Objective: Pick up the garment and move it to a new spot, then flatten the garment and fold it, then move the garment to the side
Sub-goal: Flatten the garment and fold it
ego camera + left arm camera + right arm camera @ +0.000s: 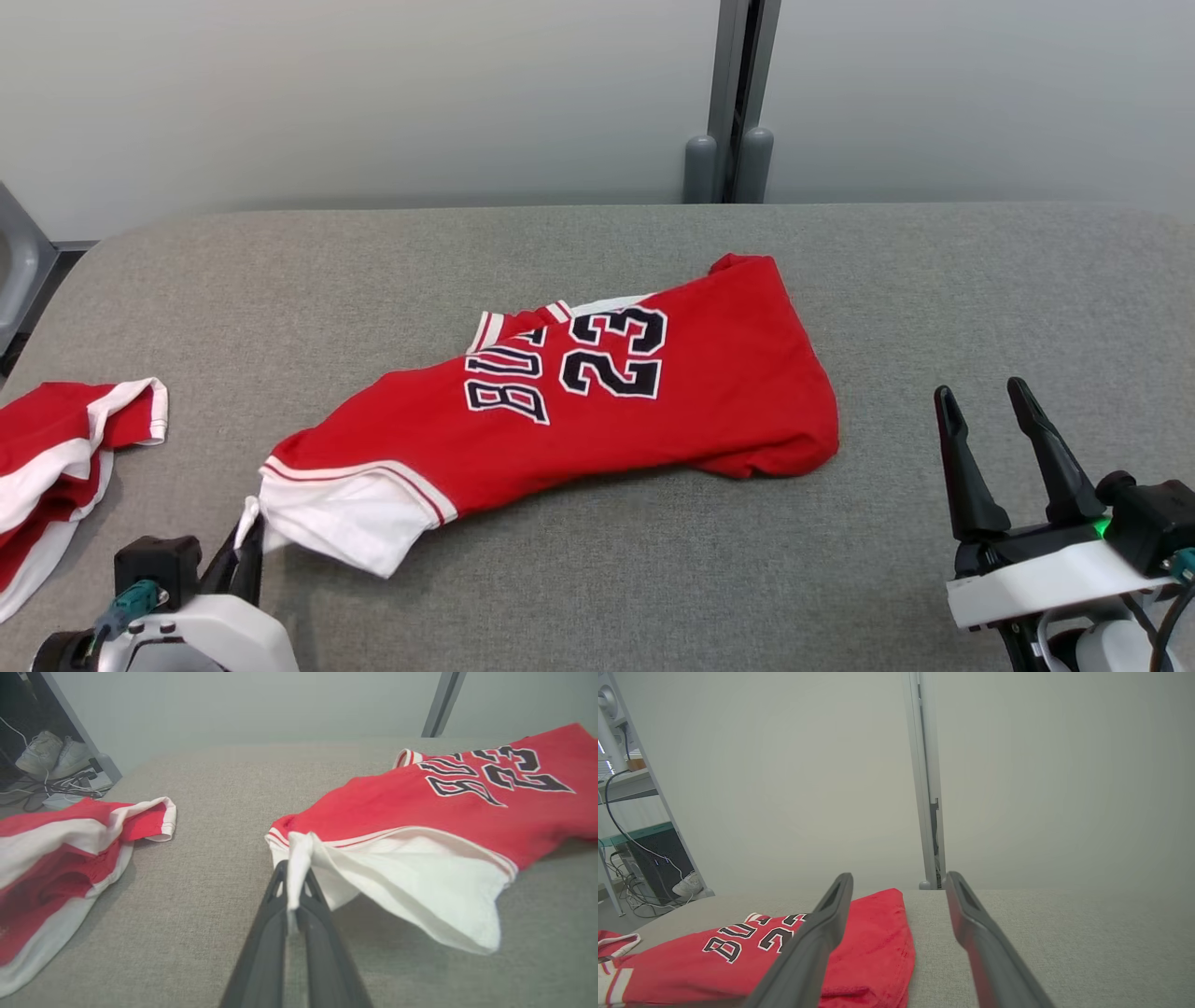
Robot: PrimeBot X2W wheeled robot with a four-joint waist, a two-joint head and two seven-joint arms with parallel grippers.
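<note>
The red jersey (653, 401) numbered 23 lies rumpled across the middle of the frame on the grey desk (597, 252), its white-trimmed sleeve (350, 513) drawn out toward the lower left. There the left gripper (245, 546) has its fingers pressed together on a twisted bit of that sleeve's white edge. At the lower right, the right gripper (980, 397) is apart from the jersey, fingers spread and holding nothing. A second red-and-white garment (56, 457) lies at the left edge.

Rumpled red jersey (653, 392) with black "23", askew on the grey table (597, 579), white-hemmed corner up at near left.
</note>
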